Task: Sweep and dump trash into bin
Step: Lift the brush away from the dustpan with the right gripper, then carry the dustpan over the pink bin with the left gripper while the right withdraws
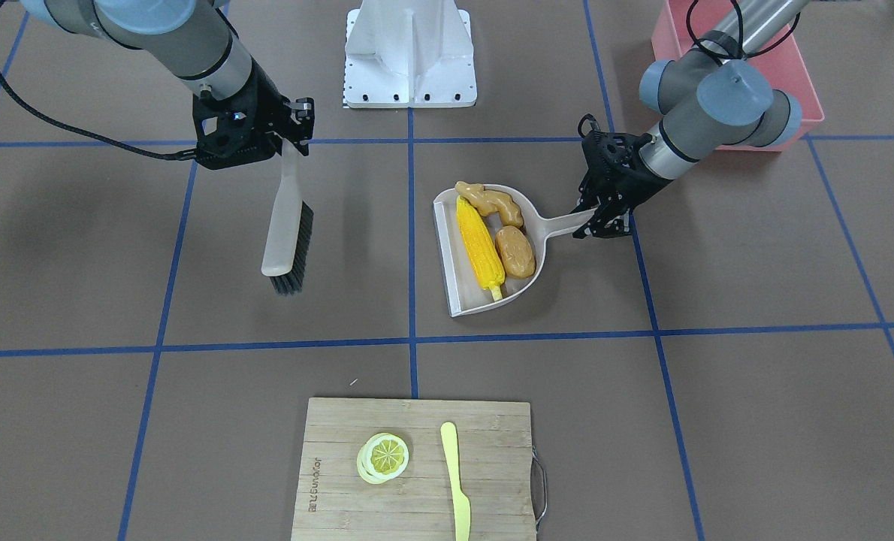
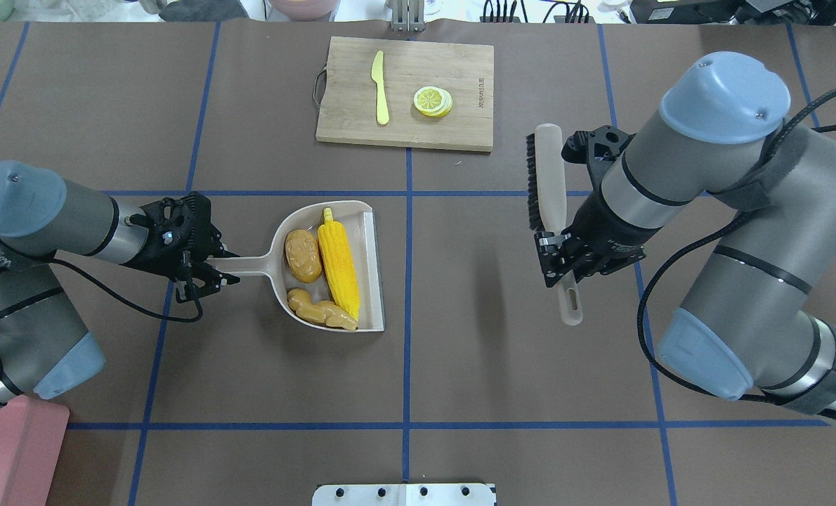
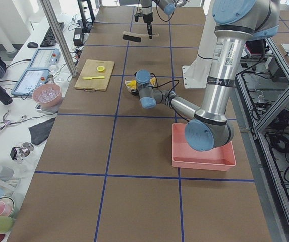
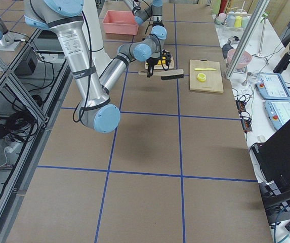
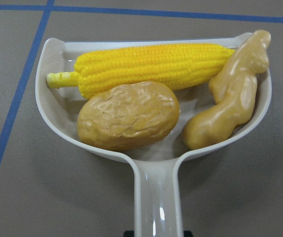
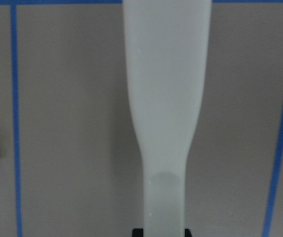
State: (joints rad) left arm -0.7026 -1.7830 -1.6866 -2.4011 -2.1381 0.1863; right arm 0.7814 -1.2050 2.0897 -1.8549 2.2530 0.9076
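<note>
The beige dustpan (image 1: 447,259) holds all the trash: a yellow corn cob (image 1: 480,248), a tan ginger root (image 1: 492,201) and a brown potato (image 1: 515,252). My left gripper (image 1: 605,218) is shut on the dustpan's handle, and the left wrist view looks straight into the loaded dustpan (image 5: 151,177). To the robot's right of the dustpan, my right gripper (image 2: 562,256) is shut on the handle of a beige brush (image 2: 548,176) with black bristles, held off the table. The pink bin (image 2: 10,450) stands at the robot's near left, behind my left arm.
A wooden cutting board (image 2: 460,70) with a lemon slice (image 2: 432,100) and a yellow knife (image 2: 380,98) lies at the far side of the table. The white robot base (image 1: 409,52) sits at the near middle. Blue tape lines cross the brown table.
</note>
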